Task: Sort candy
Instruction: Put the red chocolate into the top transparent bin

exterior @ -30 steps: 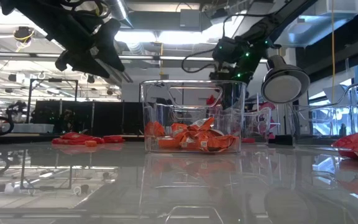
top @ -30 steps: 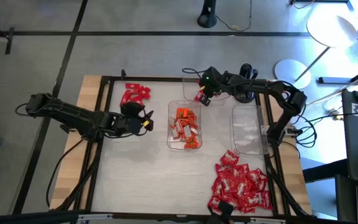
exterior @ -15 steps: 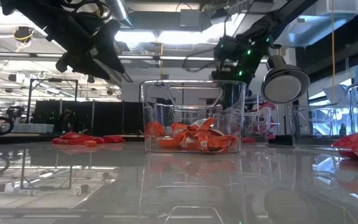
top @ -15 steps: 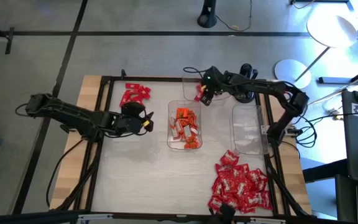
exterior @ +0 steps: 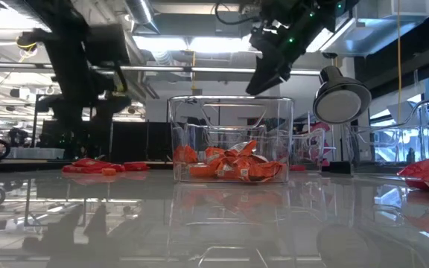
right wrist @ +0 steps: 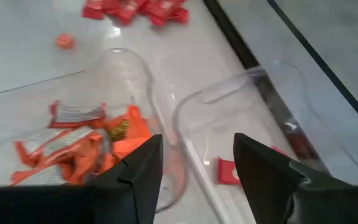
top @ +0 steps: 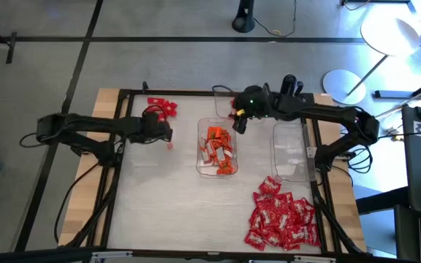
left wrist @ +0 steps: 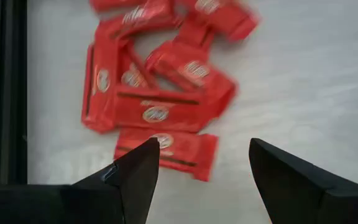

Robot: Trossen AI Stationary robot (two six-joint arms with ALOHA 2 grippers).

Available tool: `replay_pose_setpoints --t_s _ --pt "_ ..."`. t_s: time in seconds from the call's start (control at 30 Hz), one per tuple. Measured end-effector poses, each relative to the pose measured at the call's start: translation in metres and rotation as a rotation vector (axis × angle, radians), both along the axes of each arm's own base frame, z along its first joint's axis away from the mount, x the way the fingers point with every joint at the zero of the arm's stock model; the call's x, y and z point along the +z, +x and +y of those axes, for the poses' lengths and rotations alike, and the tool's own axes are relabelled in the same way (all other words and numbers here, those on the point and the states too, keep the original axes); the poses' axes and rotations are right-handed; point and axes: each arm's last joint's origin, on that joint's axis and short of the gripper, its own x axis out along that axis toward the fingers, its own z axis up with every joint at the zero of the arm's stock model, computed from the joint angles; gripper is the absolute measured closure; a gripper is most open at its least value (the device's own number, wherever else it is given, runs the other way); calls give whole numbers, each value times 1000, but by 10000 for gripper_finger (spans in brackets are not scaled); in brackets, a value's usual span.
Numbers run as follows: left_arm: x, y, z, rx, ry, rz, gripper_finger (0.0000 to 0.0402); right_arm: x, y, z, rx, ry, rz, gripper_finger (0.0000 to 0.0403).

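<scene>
Red candy [left wrist: 160, 93] lies in a loose pile [top: 159, 109] flat on the table at the far left. My left gripper [left wrist: 201, 155] hangs open just above it, touching nothing. Orange candy [top: 218, 150] fills the middle clear tray [top: 202, 166]. Some red candy [right wrist: 229, 171] lies on the floor of the far clear tray [top: 221, 98]. My right gripper [right wrist: 197, 149] is open and empty above the gap between these two trays [top: 240, 123]. A big heap of red candy with white marks [top: 282, 219] covers the near right corner.
An empty clear tray [top: 292, 153] stands right of the middle one. A small round orange piece [right wrist: 64, 40] lies on the table between the far-left pile and the middle tray. A black frame [top: 123, 139] borders the white tabletop. There is bare table at the near left.
My right gripper has let go of a red candy, which now lies in the far tray, and has risen and drawn back a little toward the near edge. My left gripper has gone toward the far-left red pile and tipped to point down.
</scene>
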Motion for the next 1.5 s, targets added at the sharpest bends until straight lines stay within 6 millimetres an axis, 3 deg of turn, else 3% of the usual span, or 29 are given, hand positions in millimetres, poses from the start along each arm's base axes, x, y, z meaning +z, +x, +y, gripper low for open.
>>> replay_pose_setpoints --t_s 0.27,0.47,0.7,1.13,1.33,1.5 --pt "-30 -1 32 141 -72 142 163 -9 9 15 52 10 30 207" --pt "-48 8 43 134 -127 147 163 -17 8 17 56 17 52 207" --pt "-50 9 16 70 -217 206 163 -25 4 18 55 30 86 207" --pt "-45 20 -38 -99 -260 162 163 -24 5 17 53 26 76 207" --pt "-30 10 -39 26 -183 67 163 -23 6 17 54 19 54 207" --pt "-28 8 -32 77 -143 69 163 -22 7 17 53 17 50 207"
